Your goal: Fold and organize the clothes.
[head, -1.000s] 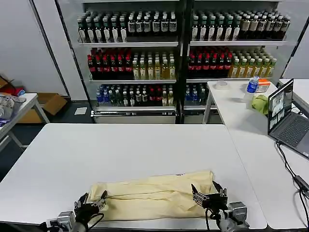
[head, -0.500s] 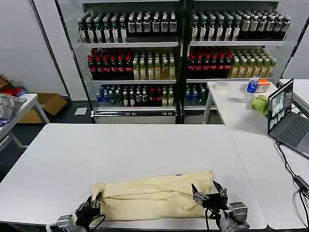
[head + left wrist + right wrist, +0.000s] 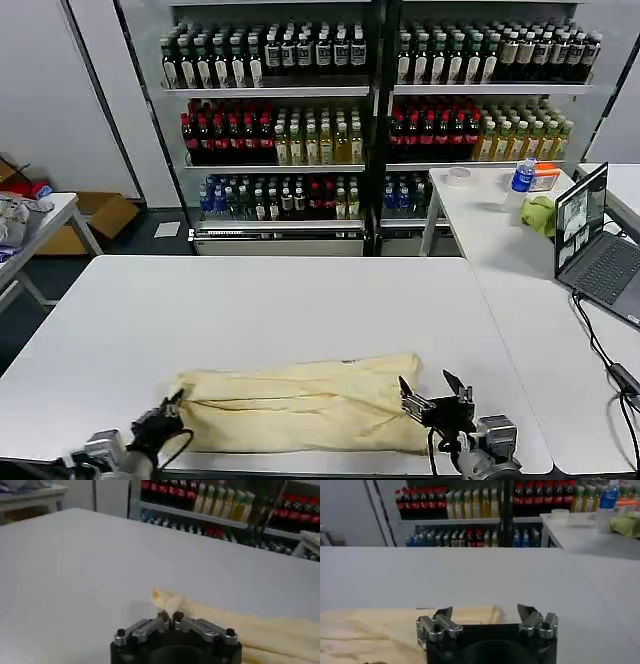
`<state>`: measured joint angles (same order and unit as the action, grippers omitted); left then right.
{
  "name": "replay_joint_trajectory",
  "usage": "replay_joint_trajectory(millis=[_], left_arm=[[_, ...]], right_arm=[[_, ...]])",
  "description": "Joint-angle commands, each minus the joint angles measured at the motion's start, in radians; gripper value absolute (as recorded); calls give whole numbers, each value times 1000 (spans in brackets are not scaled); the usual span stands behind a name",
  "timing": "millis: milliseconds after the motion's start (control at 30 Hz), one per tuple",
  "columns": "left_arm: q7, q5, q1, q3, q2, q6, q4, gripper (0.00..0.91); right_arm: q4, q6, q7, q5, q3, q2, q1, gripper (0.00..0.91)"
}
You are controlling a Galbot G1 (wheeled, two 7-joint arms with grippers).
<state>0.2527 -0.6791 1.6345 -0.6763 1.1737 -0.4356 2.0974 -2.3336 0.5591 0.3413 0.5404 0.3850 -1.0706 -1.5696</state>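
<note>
We see the white table carrying the cream-yellow T-shirt, folded into a long band along its near edge. Our left gripper sits at the band's left end with its fingers pinched together on a tip of the fabric. Our right gripper hovers at the shirt's right end, fingers spread apart and holding nothing.

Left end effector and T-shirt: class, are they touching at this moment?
Touching. In the left wrist view, the left end effector is pinched shut on the corner of the T-shirt, with no gap between them.
</note>
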Motion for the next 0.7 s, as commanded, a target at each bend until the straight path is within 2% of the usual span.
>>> replay_joint_trajectory(millis=[33, 200, 333, 500, 700], left_arm=[[-26, -68, -13, -257, -169, 10, -115, 20], [-52, -74, -34, -360, -243, 12, -209, 20], [-48, -175, -34, -386, -255, -29, -169, 20], [-46, -371, -31, -341, -205, -98, 37, 10], [-42, -509, -53, -199, -129, -123, 217, 20]], right_arm=[[0, -1, 0, 5, 1, 6, 4, 907], [3, -1, 0, 11, 0, 14, 13, 907], [5, -1, 0, 13, -4, 17, 20, 907], [11, -1, 0, 14, -9, 18, 29, 907], [12, -1, -1, 13, -12, 18, 30, 907]])
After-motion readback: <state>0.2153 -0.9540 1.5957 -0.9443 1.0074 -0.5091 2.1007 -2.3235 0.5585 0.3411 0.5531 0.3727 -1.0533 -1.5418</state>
